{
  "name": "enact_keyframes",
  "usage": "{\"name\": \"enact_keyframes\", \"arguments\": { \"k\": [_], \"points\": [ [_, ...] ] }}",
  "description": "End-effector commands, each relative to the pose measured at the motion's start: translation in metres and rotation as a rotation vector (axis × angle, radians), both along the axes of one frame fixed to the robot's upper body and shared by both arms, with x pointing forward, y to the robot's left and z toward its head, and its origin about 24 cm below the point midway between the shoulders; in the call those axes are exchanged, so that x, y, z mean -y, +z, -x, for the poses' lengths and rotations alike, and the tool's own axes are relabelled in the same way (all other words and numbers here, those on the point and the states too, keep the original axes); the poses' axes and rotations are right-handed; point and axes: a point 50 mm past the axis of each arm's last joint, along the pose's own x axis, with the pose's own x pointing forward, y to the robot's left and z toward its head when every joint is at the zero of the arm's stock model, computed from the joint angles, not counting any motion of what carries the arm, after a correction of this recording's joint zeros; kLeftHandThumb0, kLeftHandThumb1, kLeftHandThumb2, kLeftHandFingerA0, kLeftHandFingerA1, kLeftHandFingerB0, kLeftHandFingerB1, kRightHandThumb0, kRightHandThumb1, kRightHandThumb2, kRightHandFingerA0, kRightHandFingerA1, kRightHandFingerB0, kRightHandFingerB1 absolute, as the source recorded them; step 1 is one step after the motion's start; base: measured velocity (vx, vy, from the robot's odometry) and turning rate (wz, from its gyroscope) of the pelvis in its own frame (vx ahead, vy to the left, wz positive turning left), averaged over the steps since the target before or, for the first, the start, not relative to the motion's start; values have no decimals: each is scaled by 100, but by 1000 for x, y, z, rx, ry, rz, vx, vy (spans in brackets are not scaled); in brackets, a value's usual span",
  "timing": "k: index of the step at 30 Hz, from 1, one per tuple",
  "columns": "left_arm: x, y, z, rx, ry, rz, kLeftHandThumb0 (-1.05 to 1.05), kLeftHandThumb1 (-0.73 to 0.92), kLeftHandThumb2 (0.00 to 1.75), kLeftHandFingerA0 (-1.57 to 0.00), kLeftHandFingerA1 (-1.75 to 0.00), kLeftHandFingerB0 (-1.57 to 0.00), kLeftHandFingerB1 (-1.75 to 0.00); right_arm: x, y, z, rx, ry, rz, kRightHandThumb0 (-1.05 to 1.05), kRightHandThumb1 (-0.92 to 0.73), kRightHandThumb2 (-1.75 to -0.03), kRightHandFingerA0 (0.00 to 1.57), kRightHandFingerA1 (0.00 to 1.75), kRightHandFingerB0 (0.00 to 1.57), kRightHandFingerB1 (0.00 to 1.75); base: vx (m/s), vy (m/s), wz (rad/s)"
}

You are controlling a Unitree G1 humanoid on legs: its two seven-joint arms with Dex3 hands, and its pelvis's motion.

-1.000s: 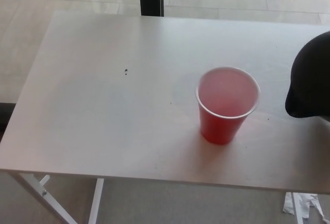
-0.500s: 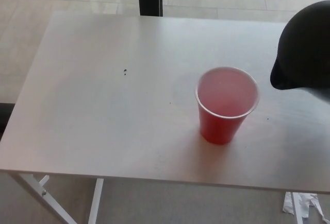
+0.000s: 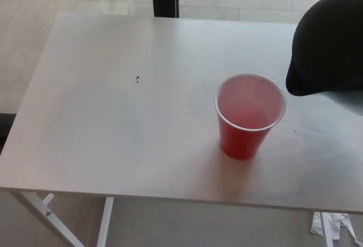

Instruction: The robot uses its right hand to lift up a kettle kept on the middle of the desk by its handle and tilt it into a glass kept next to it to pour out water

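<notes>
Landmark here is the red plastic cup w/ the white rim (image 3: 250, 116), standing upright on the pale grey desk top (image 3: 113, 122), toward the desk's right-hand part. Inside reads pinkish; can't tell if there's any liquid in it.

Just up and to the right of the cup's rim hangs the dark rounded black kettle body (image 3: 329, 45), coming in from the pic's right edge. It looks to be off the desk, its lowest pointed bit, prob. the spout, near the cup's rim but not over the opening yet, and apart from it. No water seen running.

Handling, my guess: kettle is stiff, hard-shelled, likely smooth, and heavy if full, w/ weight that shifts as it tips. Take it by the handle only, per the task; the handle isn't in shot. The cup is the fussy 1: thin, light, easy to knock over w/ a bump from the spout.

Right hand: not in view, so whether it's clamped on the handle I can't say; presumably it's carrying the kettle. Left hand: also out of shot.

A small dark speck (image 3: 138, 79) sits on the desk well left of the cup, slightly farther back.
</notes>
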Motion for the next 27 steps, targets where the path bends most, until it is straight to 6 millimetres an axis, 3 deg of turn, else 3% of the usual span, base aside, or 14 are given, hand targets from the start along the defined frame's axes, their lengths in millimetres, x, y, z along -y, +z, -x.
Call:
{"name": "enact_keyframes", "arguments": {
  "k": [1, 2, 3, 6, 7, 9, 10, 13, 14, 15, 16, 17, 19, 27],
  "points": [
    [-5, 5, -1, 9, 15, -11, -72, 63, 100, -55, -62, -33, -54, -6, 25, 2, 71, -9, 59, -25, -51, -96, 91, 175, 76, 162, 0, 0, 0],
    [-4, 6, -2, 6, 5, -10, -73, 62, 101, -50, -61, -31, -53, -10, 29, 2, 74, -10, 73, -34, -42, -115, 121, 139, 103, 128, 0, 0, 0],
    [-5, 6, -2, -2, 4, -17, -73, 64, 101, -53, -62, -34, -54, -13, 31, 2, 72, -13, 84, -24, -39, -126, 94, 175, 80, 157, 0, 0, 0],
    [-5, 5, -2, 6, 25, -14, -71, 61, 101, -53, -63, -35, -55, -15, 33, 3, 69, -16, 84, -24, -37, -129, 93, 175, 80, 155, 0, 0, 0],
    [-5, 6, -3, 2, 15, -16, -70, 79, 64, -56, -49, -38, -41, -17, 35, 3, 73, -12, 89, -30, -42, -117, 121, 138, 99, 122, 0, 0, 0],
    [-5, 7, -3, 1, 0, -12, -74, 79, 63, -57, -52, -38, -42, -20, 38, 4, 76, -8, 90, -26, -37, -128, 95, 164, 86, 141, 0, 0, 0],
    [-4, 6, -4, -1, 1, -22, -73, 64, 102, -55, -63, -34, -54, -23, 39, 5, 83, -2, 96, -23, -37, -126, 96, 163, 86, 141, 0, 0, 0],
    [-4, 6, -4, 2, 1, -16, -78, 64, 103, -57, -63, -36, -54, -25, 39, 4, 87, -12, 157, -27, -44, -116, 122, 139, 101, 124, 0, 0, 0],
    [-4, 6, -4, 6, 13, -10, -77, 62, 102, -57, -64, -35, -54, -27, 40, 4, 78, -16, 159, -22, -41, -123, 93, 175, 81, 153, 0, 0, 0],
    [-4, 6, -4, 4, 3, -15, -76, 62, 103, -57, -64, -34, -54, -27, 40, 4, 66, -17, 153, -30, -44, -115, 119, 137, 97, 120, 0, 0, 0],
    [-4, 6, -5, 4, 6, -14, -75, 63, 102, -57, -64, -36, -54, -30, 42, 5, 71, -17, 165, -23, -42, -121, 90, 175, 83, 129, 0, 0, 0],
    [-5, 7, -6, 8, 0, -13, -76, 63, 102, -57, -64, -36, -55, -30, 42, 5, 76, -17, 170, -28, -46, -117, 120, 137, 93, 113, 0, 0, 0],
    [-5, 8, -7, 10, 5, -16, -75, 63, 101, -57, -64, -36, -54, -32, 43, 4, 85, -14, 183, -20, -40, -129, 97, 170, 83, 147, 0, 0, 0],
    [-6, 11, -11, 19, -10, -27, -75, 63, 101, -57, -63, -36, -54, -40, 47, 5, 86, 0, 261, -18, -47, -124, 101, 167, 80, 156, 0, 0, 0]
  ]
}}
